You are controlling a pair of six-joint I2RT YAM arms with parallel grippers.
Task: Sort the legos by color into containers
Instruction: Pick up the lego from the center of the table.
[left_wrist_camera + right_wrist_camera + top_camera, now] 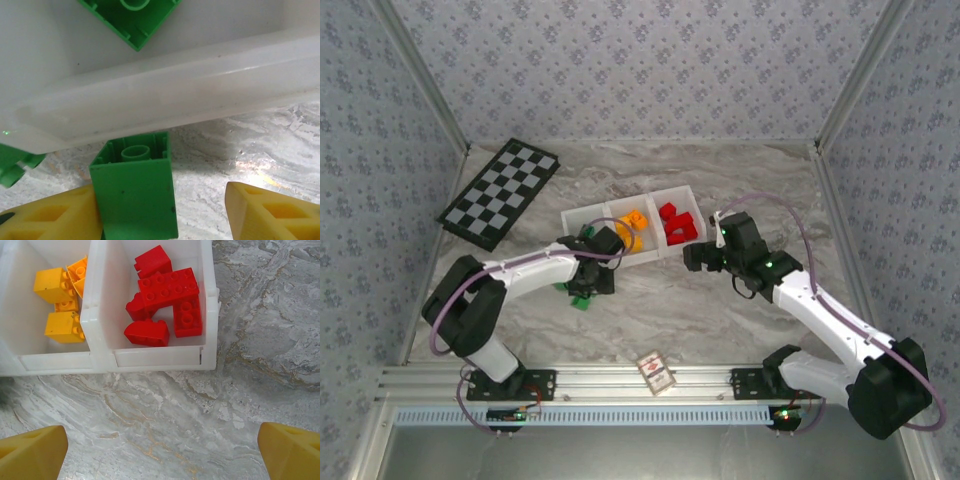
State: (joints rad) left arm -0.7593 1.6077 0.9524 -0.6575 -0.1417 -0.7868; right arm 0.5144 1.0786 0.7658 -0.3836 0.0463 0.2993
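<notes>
Left pincer [160, 192] stood part-open around a green brick [135, 195] on the table [240, 145]. One of its fingers [50, 215], at the left of the wrist view, touched the brick's side. The other stood apart from it, marble showing between, so no clamp on the brick. Brick's hollow end faced the tray [175, 95], and the brick sat just short of the tray's near wall. Another green piece [12, 162] poked in at the left edge, beside the same wall. Past the wall, inside the compartment, lay a second green brick [132, 15], hollow side toward the camera.

Top view, near to far: small card box [657, 373] lay at the near rail between the arm bases. Further in, loose green bricks [580, 298] sat on the table just on the near side of the left pincer. Right pincer [162, 432] gaped wide, holding nothing, over bare table just short of the tray's right-hand compartment. Tray ran slantwise across mid-table, three compartments in a row. Green was in the left one, orange bricks [62, 295] in the middle, red bricks [165, 295] piled in the right, about five, touching. Checkerboard [500, 192] lay well apart at the far left, by the wall.
</notes>
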